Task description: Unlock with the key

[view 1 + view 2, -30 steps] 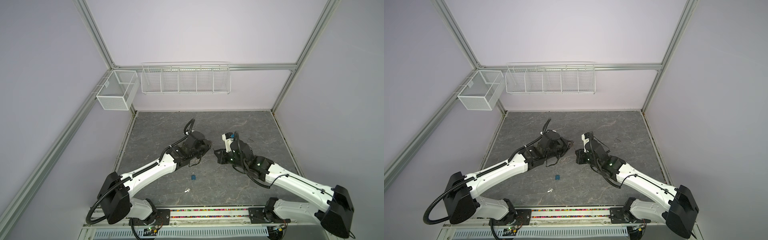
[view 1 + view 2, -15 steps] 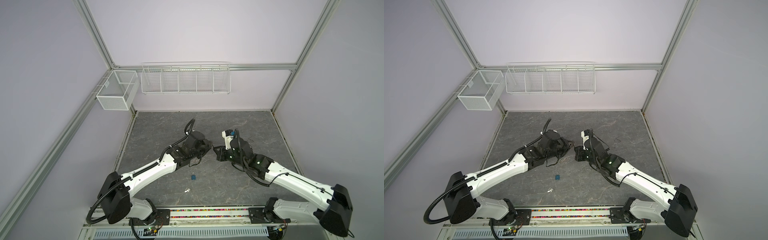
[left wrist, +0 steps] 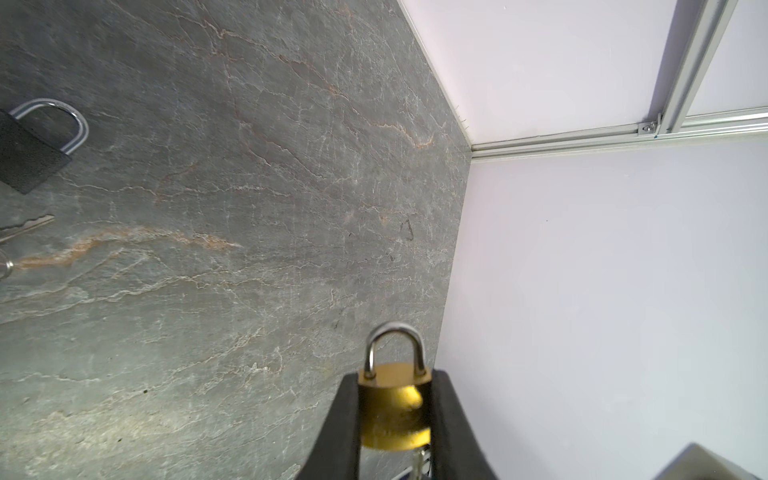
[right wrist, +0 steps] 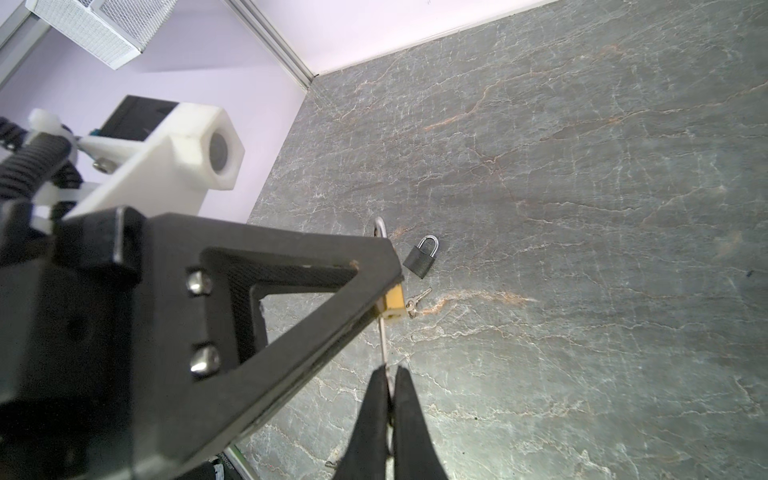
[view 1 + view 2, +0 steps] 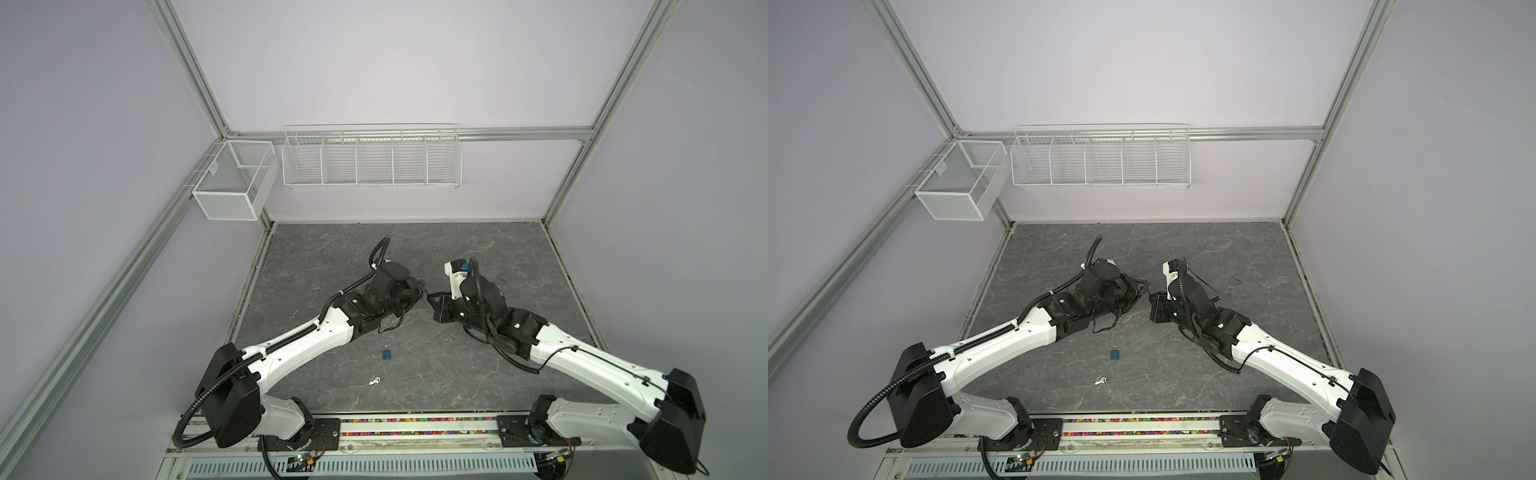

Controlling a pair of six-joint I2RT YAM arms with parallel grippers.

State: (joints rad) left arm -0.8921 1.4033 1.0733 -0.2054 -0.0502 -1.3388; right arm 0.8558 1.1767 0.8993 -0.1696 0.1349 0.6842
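My left gripper [image 3: 395, 378] is shut on a brass padlock [image 3: 392, 411], one finger against each side of its body and the steel shackle sticking out past the fingertips. My right gripper [image 4: 390, 370] is shut on a thin silver key [image 4: 383, 345]. The key's blade runs straight to the underside of the brass padlock [image 4: 395, 301]; how far it sits in the keyhole I cannot tell. In both top views the left gripper [image 5: 419, 286] [image 5: 1142, 289] and the right gripper [image 5: 432, 297] [image 5: 1152, 297] meet tip to tip above the middle of the table.
A black padlock [image 4: 420, 257] lies on the grey stone table [image 4: 582, 208] with a small key on a ring [image 4: 413, 305] beside it. Nearer the front lie a blue padlock [image 5: 387, 354] and small keys [image 5: 375, 380]. White wire baskets [image 5: 370, 160] hang on the back wall.
My right gripper has crept a little up and toward the left gripper's tip with the key. The left arm has barely moved.
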